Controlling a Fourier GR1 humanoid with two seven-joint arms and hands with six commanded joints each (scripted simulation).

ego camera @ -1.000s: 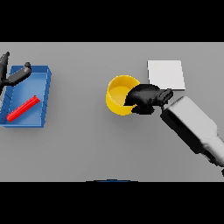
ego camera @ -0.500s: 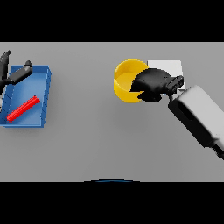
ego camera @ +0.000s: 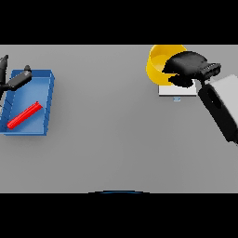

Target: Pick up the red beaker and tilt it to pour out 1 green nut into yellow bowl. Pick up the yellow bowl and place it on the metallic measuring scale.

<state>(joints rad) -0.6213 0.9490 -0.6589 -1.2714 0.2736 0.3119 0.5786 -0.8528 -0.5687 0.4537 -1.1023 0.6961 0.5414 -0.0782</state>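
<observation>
Right hand point(ego camera: 185, 69) grips round yellow bowl point(ego camera: 159, 65) above flat pale scale point(ego camera: 177, 89)

Plain grey table point(ego camera: 116, 139) fills whole view w/ flat, even light; no walls visible.

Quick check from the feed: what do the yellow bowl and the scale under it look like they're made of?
Yellow bowl, held by the right robot hand: looks like smooth plastic, going by its uniform, saturated colour with no glints. It could be glazed ceramic.

Scale: a flat, pale, whitish-grey plate with a matte look. That could be brushed metal, but no reflections confirm it.
</observation>
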